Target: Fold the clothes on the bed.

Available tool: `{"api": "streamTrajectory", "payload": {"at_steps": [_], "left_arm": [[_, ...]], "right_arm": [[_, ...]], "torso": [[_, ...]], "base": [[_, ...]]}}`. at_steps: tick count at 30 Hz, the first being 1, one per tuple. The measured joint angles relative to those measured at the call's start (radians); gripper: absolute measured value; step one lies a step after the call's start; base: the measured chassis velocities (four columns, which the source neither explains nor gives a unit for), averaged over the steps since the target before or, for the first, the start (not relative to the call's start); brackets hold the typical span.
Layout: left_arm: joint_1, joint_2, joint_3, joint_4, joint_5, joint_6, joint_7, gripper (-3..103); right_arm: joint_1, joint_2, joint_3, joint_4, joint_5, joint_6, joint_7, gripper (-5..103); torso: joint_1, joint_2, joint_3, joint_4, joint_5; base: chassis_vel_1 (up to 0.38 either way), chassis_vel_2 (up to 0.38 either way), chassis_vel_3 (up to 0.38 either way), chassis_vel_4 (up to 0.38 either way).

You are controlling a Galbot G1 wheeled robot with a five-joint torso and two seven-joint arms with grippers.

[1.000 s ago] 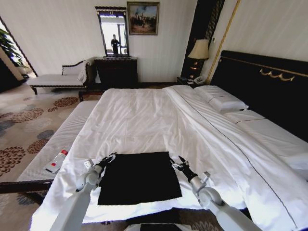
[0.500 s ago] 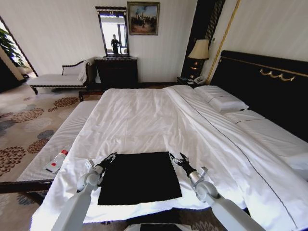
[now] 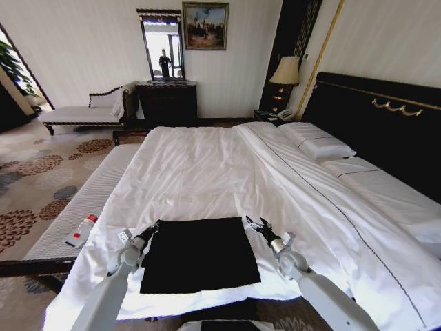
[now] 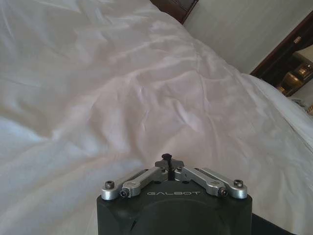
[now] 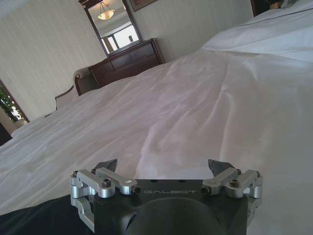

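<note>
With the left gripper (image 3: 152, 227) pinched closed at its far left corner and the right gripper (image 3: 252, 223) spread wide at its far right corner, the black T-shirt (image 3: 198, 254) lies flat, rectangular, near the bed's (image 3: 200, 172) near edge.

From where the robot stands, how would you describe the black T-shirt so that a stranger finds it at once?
Look at the big white bed with the dark headboard. At its near edge, closest to the robot, lies the T-shirt, flat and roughly square, between the left gripper and the right gripper. It is the one black thing on the white sheets.
</note>
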Motion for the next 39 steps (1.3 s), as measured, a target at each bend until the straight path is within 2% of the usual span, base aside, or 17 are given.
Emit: {"api": "streamTrajectory", "payload": {"at_steps": [7,11,12,15,16,19,29,32,35,39], "left_arm": [[-0.003,0.006,-0.023,-0.004,-0.018,-0.001,-0.001,1],[0.003,0.013,-0.029,-0.017,-0.023,-0.001,-0.007,1],[0.003,0.013,-0.029,-0.017,-0.023,-0.001,-0.007,1],[0.009,0.007,-0.033,-0.023,-0.021,-0.001,-0.010,1],[0.009,0.007,-0.033,-0.023,-0.021,-0.001,-0.010,1],[0.018,0.004,-0.038,-0.029,-0.019,-0.002,-0.012,1],[0.021,0.004,-0.039,-0.031,-0.008,-0.002,-0.013,1],[0.020,0.005,-0.038,-0.031,-0.006,-0.002,-0.013,1],[0.019,0.006,-0.037,-0.031,-0.004,-0.002,-0.013,1],[0.018,0.007,-0.035,-0.032,-0.003,-0.002,-0.014,1]], "right_arm": [[0.038,0.007,-0.007,-0.057,0.003,-0.014,-0.063,100],[0.073,0.021,-0.017,-0.129,0.039,-0.015,-0.206,100],[0.073,0.021,-0.017,-0.129,0.039,-0.015,-0.206,100],[0.102,0.039,-0.033,-0.206,0.053,-0.024,-0.324,100],[0.102,0.039,-0.033,-0.206,0.053,-0.024,-0.324,100],[0.133,0.066,-0.049,-0.299,0.055,-0.026,-0.425,100],[0.185,0.111,-0.072,-0.396,0.120,-0.039,-0.526,100],[0.200,0.119,-0.082,-0.402,0.144,-0.032,-0.559,97],[0.217,0.127,-0.094,-0.410,0.160,-0.025,-0.580,82],[0.224,0.132,-0.101,-0.416,0.164,-0.019,-0.589,73]], "torso": [[0.000,0.000,0.000,-0.0001,0.0000],[0.000,0.000,0.000,0.0000,0.0000],[0.000,0.000,0.000,0.0000,0.0000],[0.000,0.000,0.000,0.0000,0.0000],[0.000,0.000,0.000,0.0000,0.0000],[0.000,0.000,0.000,0.0000,0.0000],[0.000,0.000,0.000,-0.0001,0.0000],[0.000,0.000,0.000,0.0002,0.0003],[0.000,0.000,0.000,0.0002,0.0001],[0.000,0.000,0.000,0.0002,0.0002]], "base": [[0.000,0.000,0.000,0.000],[0.000,0.000,0.000,0.000],[0.000,0.000,0.000,0.000],[0.000,0.000,0.000,0.000],[0.000,0.000,0.000,0.000],[0.000,0.000,0.000,0.000],[0.000,0.000,0.000,0.000],[0.000,0.000,0.000,0.000],[0.000,0.000,0.000,0.000],[0.000,0.000,0.000,0.000]]}}
